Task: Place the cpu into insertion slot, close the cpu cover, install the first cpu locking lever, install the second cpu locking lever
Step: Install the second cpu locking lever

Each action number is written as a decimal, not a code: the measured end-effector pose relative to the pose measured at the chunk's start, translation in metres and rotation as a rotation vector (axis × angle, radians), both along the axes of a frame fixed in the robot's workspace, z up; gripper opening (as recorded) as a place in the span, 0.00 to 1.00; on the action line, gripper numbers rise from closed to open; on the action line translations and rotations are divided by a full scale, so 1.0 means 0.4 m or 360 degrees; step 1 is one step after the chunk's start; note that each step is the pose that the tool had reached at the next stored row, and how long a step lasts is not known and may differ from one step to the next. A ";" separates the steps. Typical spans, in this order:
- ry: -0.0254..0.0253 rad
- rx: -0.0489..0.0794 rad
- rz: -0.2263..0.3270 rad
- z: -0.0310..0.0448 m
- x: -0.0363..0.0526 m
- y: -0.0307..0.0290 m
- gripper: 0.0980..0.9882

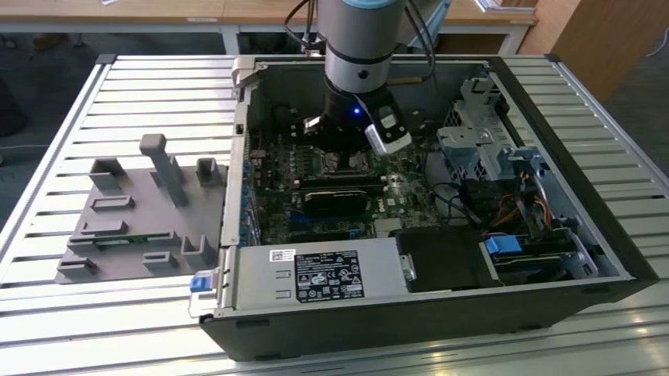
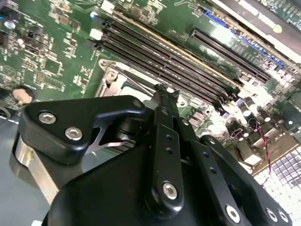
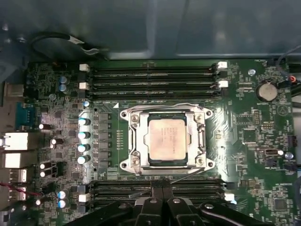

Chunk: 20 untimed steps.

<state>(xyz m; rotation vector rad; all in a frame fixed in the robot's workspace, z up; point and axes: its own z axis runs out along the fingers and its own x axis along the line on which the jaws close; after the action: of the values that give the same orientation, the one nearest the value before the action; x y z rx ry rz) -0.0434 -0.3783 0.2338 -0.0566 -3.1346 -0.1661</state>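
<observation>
Silvery cpu (image 3: 166,139) under cpu cover (image 3: 134,140)

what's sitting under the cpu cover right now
The cpu sits there, its silvery top showing through the window of the closed cpu cover. The insertion slot beneath is hidden by the chip.

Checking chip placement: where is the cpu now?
In the first wrist view, the cpu sits inside the cpu cover, between the memory slots.
</observation>
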 end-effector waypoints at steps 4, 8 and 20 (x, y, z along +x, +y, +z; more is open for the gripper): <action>0.00001 0.0003 0.0000 -0.012 -0.004 0.000 0.03; -0.00001 0.0016 -0.0001 -0.016 -0.004 -0.004 0.03; -0.00001 0.0059 -0.0001 -0.017 -0.010 -0.013 0.03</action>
<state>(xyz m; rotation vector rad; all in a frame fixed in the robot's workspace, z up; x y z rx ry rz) -0.0474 -0.3833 0.2270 -0.0577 -3.1304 -0.2240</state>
